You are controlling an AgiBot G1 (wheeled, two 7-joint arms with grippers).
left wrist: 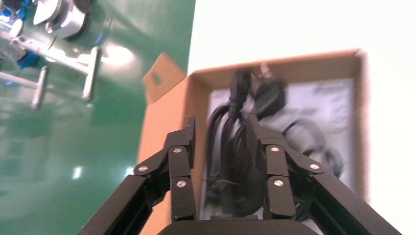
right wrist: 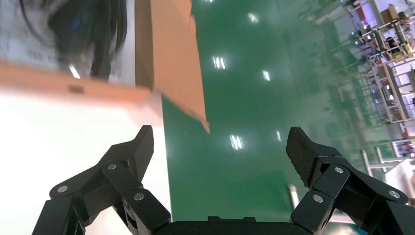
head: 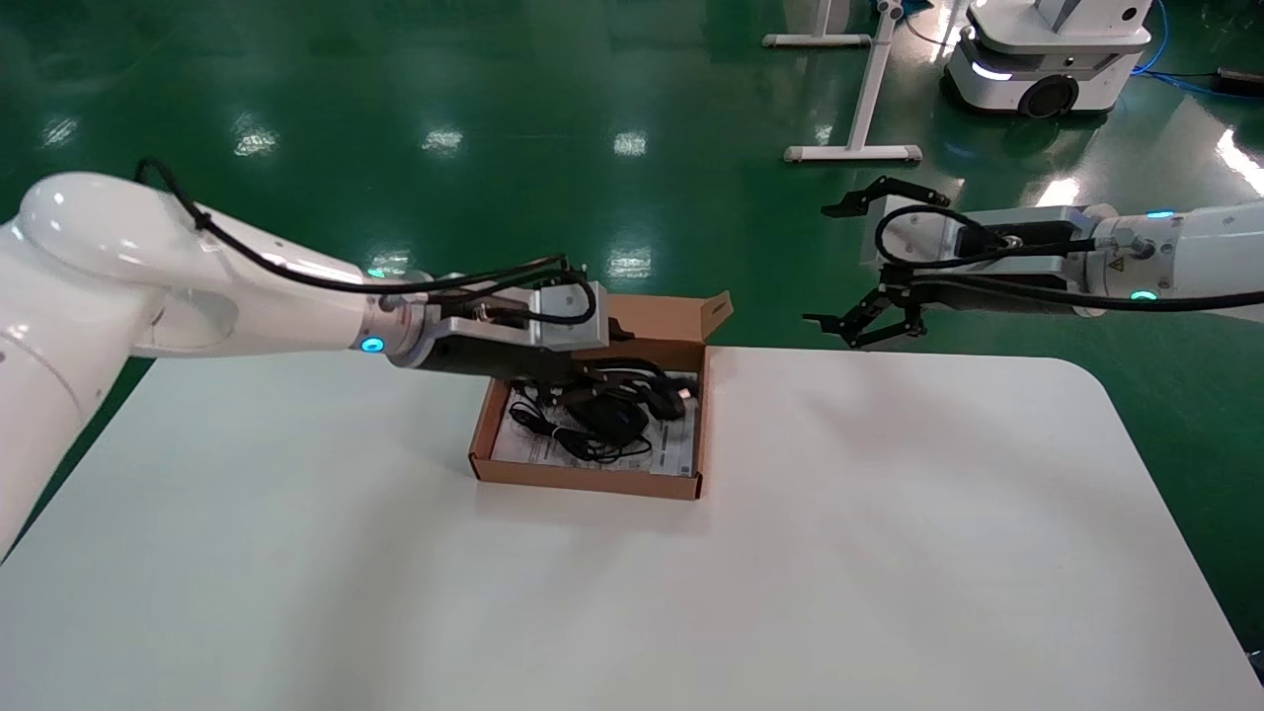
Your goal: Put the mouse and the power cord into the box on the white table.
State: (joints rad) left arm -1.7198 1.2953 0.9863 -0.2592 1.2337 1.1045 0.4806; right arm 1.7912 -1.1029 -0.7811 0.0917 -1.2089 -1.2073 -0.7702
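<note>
- Left gripper [left wrist: 220, 132]: jaws set a little apart, straddling the strands of the power cord [left wrist: 235, 142]. The wrist view is blurred, so whether the pads press on the cable or merely flank it cannot be told.
- From the head view the left gripper [head: 602, 373] hangs above the box [head: 592, 479], over its far half.
- Power cord [head: 657, 385]: thick black loops lie along the far side of the box, with the chunky plug [left wrist: 268, 93] just beyond the jaw tips, toward the box's right wall.
- Mouse [head: 607, 415]: black, resting on the box bottom near the middle, beside the cord; its thin cable [head: 553, 434] is looped toward the near-left part of the box.
- Box: shallow brown cardboard, a white printed sheet [head: 662, 456] on its bottom, the flap lid [head: 681, 314] standing open at the far side. It sits on the white counter [head: 889, 553], near the far edge.
- Right gripper [head: 849, 267]: jaws wide apart, holding nothing, raised above the far edge of the counter, well to the right of the box.
- Right wrist view: right gripper [right wrist: 220, 147] over green floor [right wrist: 244, 98], with the box corner [right wrist: 147, 88] and flap off to one side.
- Background: green glossy floor, a white stand base [head: 854, 153], a white wheeled robot base [head: 1047, 59].
</note>
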